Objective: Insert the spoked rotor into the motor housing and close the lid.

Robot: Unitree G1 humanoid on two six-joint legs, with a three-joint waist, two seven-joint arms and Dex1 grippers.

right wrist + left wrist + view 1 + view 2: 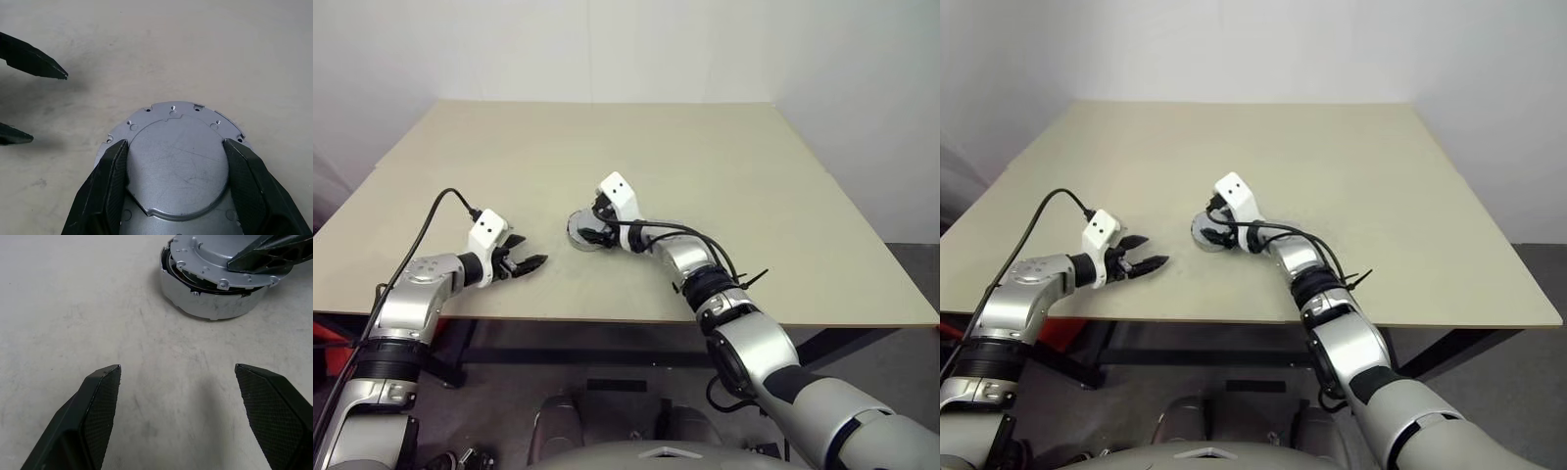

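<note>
**Lid sat on the housing, right jaws straddling it, left jaws waiting open**

You had the right gripper (173, 188) reached across to the middle of the counter (724, 166), where the motor housing (210, 303) stood as a squat pale drum. On top of it lay the lid (178, 161), its silver face with small holes round the rim turned upward. From the left wrist view the lid sat a little askew, with a dark gap showing under its edge on the near side, so you could not call it seated flush. The right jaws stood apart, one black finger (105, 188) on each side of the lid's raised centre panel and resting over its face; whether they pressed on the lid or merely hung close above it, you could not tell.

Your left gripper (530, 262) hung low over the counter near its front edge, off to the left of the housing and well apart from it, pointing toward it. Its jaws were spread wide and held nothing. Bare counter lay between them and the housing.

A black cable (431, 220) looped up from the left wrist, and more cabling (705, 245) ran along the right forearm, clear of the work.
</note>
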